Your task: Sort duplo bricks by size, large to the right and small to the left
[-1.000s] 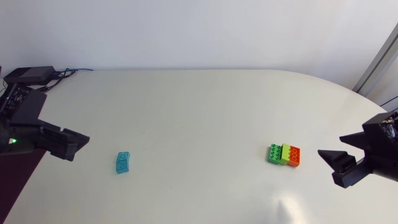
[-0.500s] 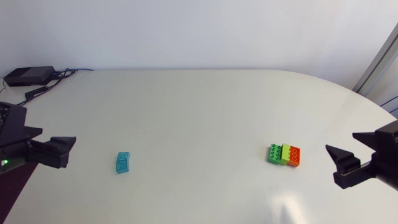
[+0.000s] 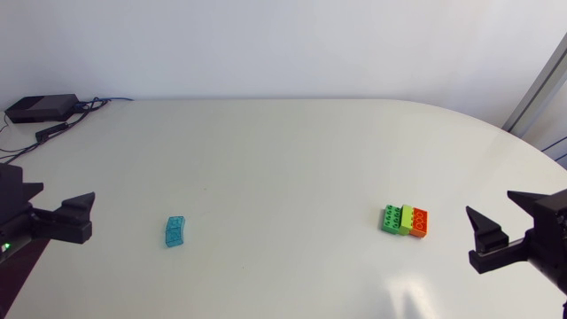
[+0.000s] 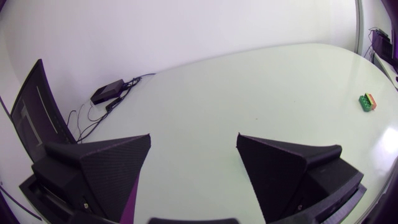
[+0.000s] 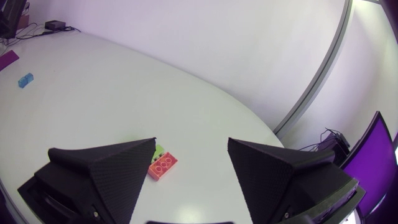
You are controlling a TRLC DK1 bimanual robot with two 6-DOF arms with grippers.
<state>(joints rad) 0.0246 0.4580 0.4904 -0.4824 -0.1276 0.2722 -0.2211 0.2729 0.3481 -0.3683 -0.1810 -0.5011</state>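
Note:
A translucent blue small brick lies alone on the white table's left half; the right wrist view shows the blue brick far off. On the right, a green, a lime and an orange brick sit pressed together in a cluster. My left gripper hangs open and empty at the left edge, well left of the blue brick. Just as empty, my open right gripper stands right of the cluster. In the right wrist view the orange brick shows between the fingers of the right gripper, and one finger partly covers the lime brick.
A black box with cables sits at the table's far left corner, also seen as the box ahead of the left gripper. The table's rounded edge curves in at the far right.
Both arms have drawn back toward the side edges, the left one leftward and the right one rightward. The bricks have not moved.

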